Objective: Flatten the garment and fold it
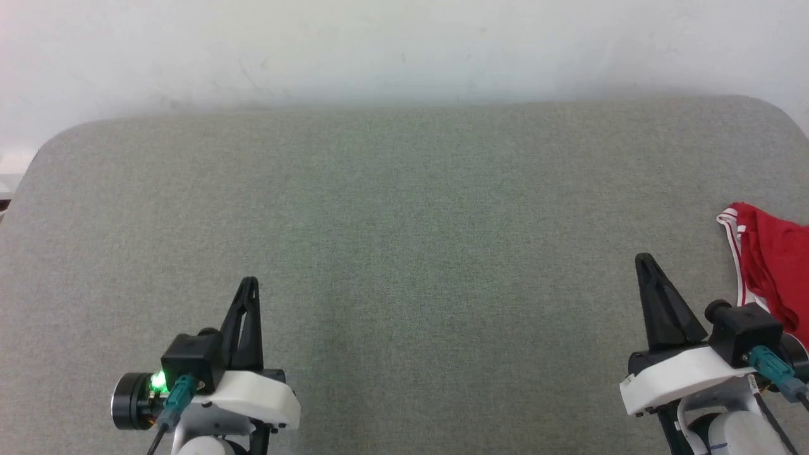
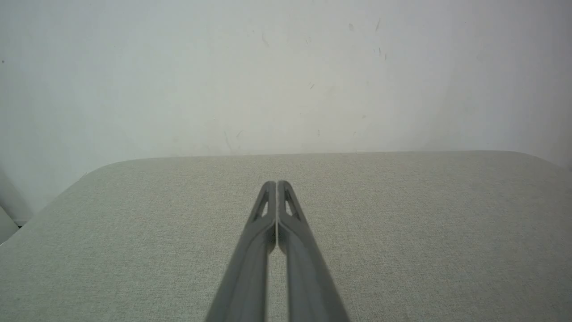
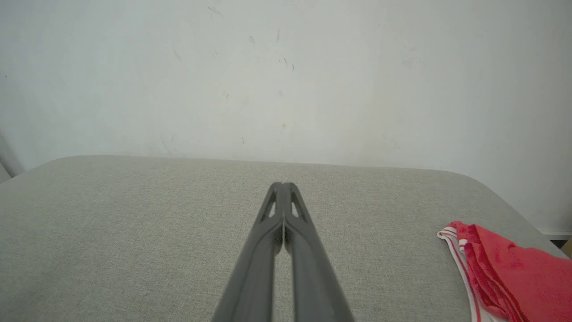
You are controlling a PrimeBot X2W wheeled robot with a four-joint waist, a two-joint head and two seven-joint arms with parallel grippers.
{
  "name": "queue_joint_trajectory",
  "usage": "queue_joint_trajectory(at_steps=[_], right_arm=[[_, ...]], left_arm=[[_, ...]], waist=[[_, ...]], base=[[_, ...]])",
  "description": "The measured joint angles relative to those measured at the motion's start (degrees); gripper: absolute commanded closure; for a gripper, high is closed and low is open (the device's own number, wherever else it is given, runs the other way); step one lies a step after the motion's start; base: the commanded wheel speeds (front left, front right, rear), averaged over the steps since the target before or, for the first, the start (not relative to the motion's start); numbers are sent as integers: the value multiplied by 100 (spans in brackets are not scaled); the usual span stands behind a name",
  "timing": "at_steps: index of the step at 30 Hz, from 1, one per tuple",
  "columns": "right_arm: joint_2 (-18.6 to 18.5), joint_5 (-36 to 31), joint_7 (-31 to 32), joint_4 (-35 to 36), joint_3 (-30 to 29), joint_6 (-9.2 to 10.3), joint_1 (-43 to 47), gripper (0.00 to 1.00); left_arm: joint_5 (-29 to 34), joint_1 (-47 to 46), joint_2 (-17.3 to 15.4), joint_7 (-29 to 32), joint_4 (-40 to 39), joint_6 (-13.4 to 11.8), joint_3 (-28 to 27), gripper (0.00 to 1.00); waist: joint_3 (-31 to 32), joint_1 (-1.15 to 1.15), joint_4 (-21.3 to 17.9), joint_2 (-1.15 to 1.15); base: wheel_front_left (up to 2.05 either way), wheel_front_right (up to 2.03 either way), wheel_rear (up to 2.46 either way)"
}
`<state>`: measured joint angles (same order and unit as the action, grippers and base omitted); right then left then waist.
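Note:
The garment [image 1: 774, 265] is a bunched heap of red cloth with white striped trim at the table's far right edge, partly cut off by the head view; the right wrist view has the garment [image 3: 514, 277] at its lower right. My right gripper [image 1: 643, 259] is shut and empty, hovering just left of the cloth without touching it; its fingertips [image 3: 282, 185] press together. My left gripper [image 1: 250, 282] is at the lower left, far from the cloth, shut with nothing in it, fingertips [image 2: 276, 184] closed together.
A grey fabric-covered table [image 1: 404, 240] with rounded far corners spans the view. A white wall [image 1: 404, 44] stands right behind its far edge. The table's left edge [image 1: 19, 183] curves off near the left gripper's side.

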<state>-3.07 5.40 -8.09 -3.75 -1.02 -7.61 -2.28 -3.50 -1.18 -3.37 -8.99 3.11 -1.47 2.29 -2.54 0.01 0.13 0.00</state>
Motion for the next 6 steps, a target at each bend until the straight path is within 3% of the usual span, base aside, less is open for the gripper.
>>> queue_joint_trajectory(at_steps=[6], right_arm=[[0, -42, 53, 27, 5, 0, 7, 100]], left_arm=[[11, 0, 0, 76, -23, 41, -12, 100]], waist=[[20, 0, -1, 0]], base=[[0, 0, 0]])
